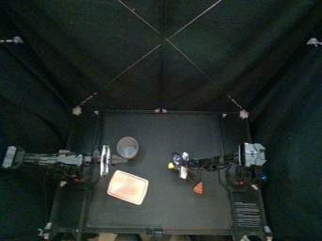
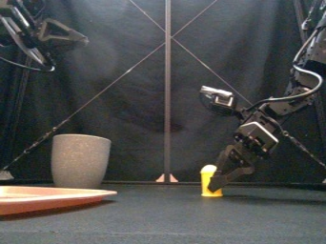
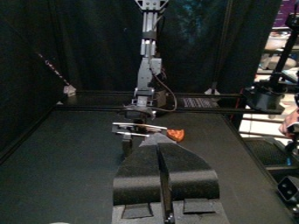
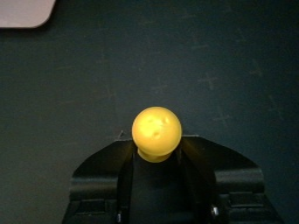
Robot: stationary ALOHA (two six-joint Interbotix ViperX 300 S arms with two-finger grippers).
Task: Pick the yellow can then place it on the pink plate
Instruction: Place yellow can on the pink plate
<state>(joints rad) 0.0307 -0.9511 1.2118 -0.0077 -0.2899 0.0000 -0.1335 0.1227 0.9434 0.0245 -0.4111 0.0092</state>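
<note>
The yellow can [image 2: 209, 181] stands upright on the table right of centre, small with a rounded top [image 4: 156, 131]. My right gripper [image 2: 220, 178] has come down low from the right, and its jaws press against both sides of the can [image 1: 178, 167]. The pink plate [image 1: 128, 186] lies flat near the front left; its rim [image 2: 51, 195] is close to the front camera and its corner [image 4: 24, 12] shows in the right wrist view. My left gripper [image 3: 167, 179] rests at the table's left side, jaws together and holding nothing.
A tall grey speckled cup [image 1: 127, 146] stands behind the plate, left of the can [image 2: 80, 159]. A small orange toy [image 1: 199, 189] lies on the table in front of the right gripper, also visible as the orange toy [image 3: 176, 134] in the left wrist view.
</note>
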